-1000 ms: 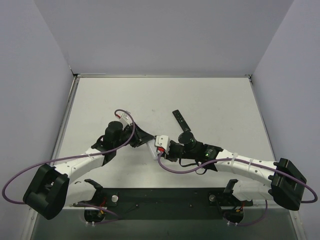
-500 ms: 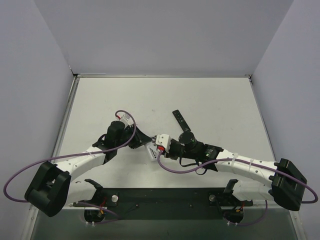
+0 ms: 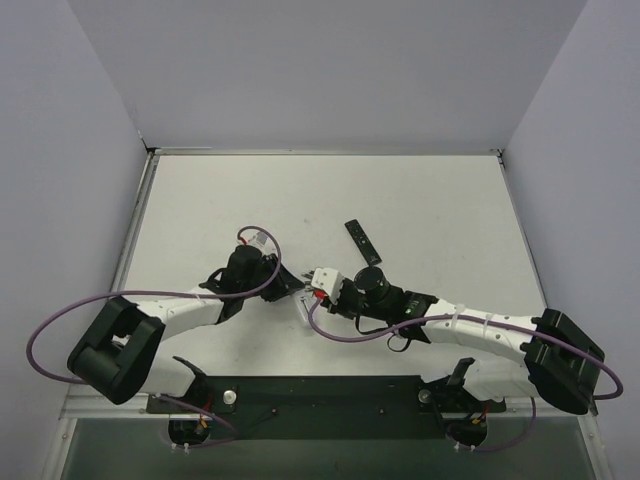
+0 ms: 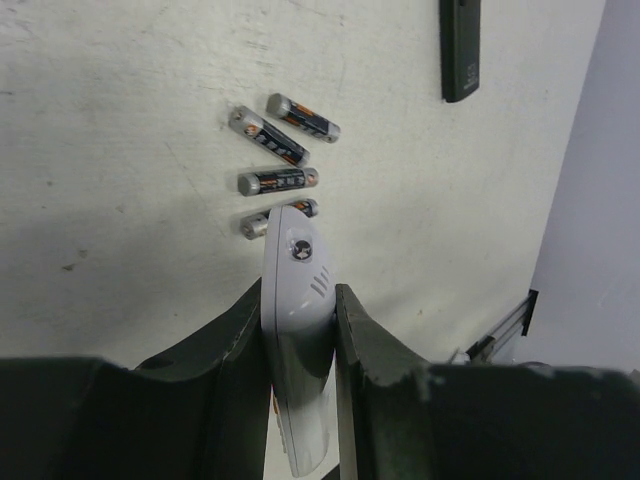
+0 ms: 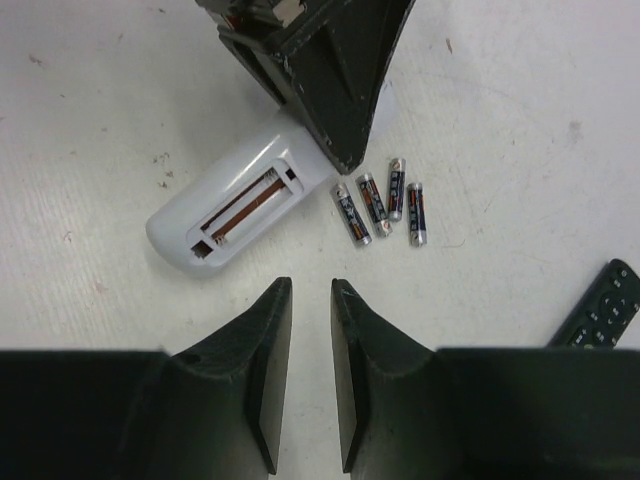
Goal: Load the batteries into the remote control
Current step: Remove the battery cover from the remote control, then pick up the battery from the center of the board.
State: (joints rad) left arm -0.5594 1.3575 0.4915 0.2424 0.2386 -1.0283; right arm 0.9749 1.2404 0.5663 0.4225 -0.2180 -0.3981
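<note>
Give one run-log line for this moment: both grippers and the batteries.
left gripper: shut on remote control | right gripper: nearly shut, empty | compartment: open, empty | batteries: four, on table

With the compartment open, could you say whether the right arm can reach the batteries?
Probably yes: the batteries lie uncovered just ahead of the right gripper, though the left gripper crowds them.

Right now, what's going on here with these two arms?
The left hand grips the white remote by one end, with its battery slot open and empty. Four batteries lie loose on the table right beside it. The right hand hovers over them, fingers slightly apart, holding nothing. No battery is in yet. A black remote lies off to the side, untouched.
</note>
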